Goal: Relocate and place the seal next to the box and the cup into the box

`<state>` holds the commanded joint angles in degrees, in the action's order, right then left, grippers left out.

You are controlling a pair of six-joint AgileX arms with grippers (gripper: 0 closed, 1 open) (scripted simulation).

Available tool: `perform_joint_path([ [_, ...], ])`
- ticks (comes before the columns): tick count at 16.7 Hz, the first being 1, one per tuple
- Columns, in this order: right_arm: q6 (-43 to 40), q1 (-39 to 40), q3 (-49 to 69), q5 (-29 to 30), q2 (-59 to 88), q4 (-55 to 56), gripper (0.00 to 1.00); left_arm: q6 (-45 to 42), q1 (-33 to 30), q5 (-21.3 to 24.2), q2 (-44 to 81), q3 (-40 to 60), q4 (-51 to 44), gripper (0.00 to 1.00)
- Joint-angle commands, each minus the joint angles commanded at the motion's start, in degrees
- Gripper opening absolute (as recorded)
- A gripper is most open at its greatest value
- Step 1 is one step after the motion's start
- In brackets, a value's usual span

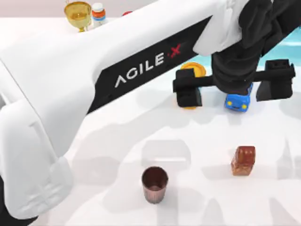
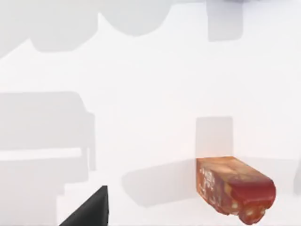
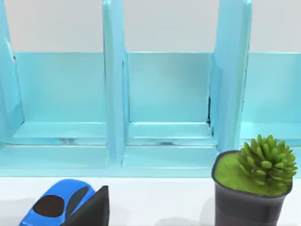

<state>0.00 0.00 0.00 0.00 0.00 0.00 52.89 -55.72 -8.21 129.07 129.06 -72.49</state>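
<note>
Reddish-brown seal (image 1: 243, 160) and dark cup (image 1: 154, 184) stand untouched on the tabletop (image 1: 197, 197), cup at 8 o'clock of seal, both moves left, while the left gripper (image 1: 234, 84) hovers with fingers (image 1: 189, 92) apart at 12 o'clock of the seal.

Seal (image 1: 243, 160) mottled reddish-brown, cup (image 1: 154, 184) dk coppery brown, toy car (image 1: 236, 101) blue, shelf (image 3: 164, 94) turquoise.
</note>
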Motion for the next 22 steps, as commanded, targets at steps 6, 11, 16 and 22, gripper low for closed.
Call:
perform_joint_path([
  [6,0.0,0.0,0.0,0.0,0.0,0.0,1.0,7.6,-7.3,-1.3,18.3,18.3,-10.8,1.0],
  [11,0.0,0.0,0.0,0.0,0.0,0.0,1.0,8.4,-8.0,-1.4,20.2,20.1,-11.9,1.0],
  [16,0.0,0.0,0.0,0.0,0.0,0.0,1.0,8.0,-7.6,-1.4,20.2,17.7,-9.5,1.0],
  [22,0.0,0.0,0.0,0.0,0.0,0.0,1.0,6.9,-6.5,-1.3,20.4,5.1,3.8,1.0],
])
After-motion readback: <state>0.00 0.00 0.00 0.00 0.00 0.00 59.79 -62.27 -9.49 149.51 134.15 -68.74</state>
